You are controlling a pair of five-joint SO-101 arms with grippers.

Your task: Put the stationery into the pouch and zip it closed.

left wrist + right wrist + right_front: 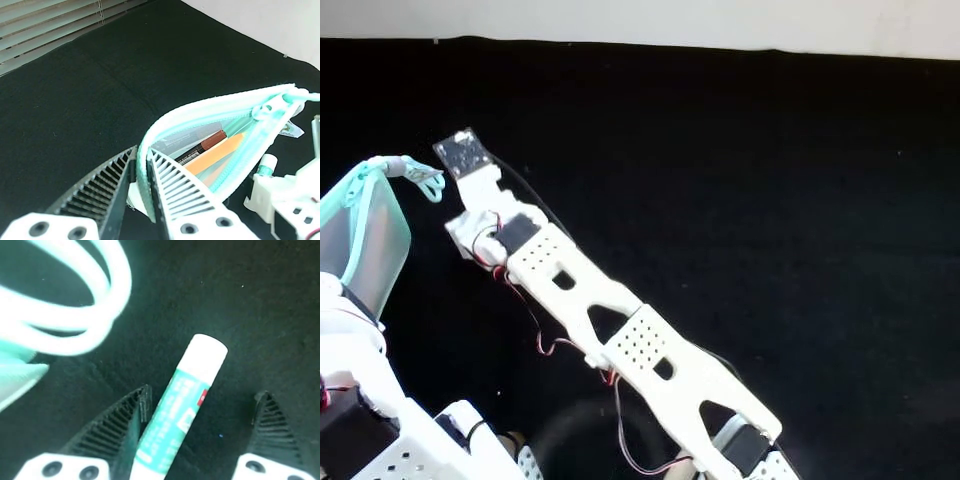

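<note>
Black surface is seen under both arms. Right arm is laid from 5 o'clock up toward 10 o'clock in the high view, with its tip just beside the pouch's zip end. Left arm is parked at 7 o'clock.

Pouch, mint trim with clear sides, is found at 9 o'clock on the surface and is held up off it, mouth unzipped and gaping. Left gripper is clamped narrow on the pouch's zip edge, one finger inside the mouth and one outside.

Right gripper is spread wide. Glue stick is seen between its fingers, close against one finger and well apart from the other, outside the pouch; actual contact cannot be told.

Inside the pouch, a brown-capped marker and an orange pen are seen side by side. Zip cord is looped just beside the glue stick's cap end.
</note>
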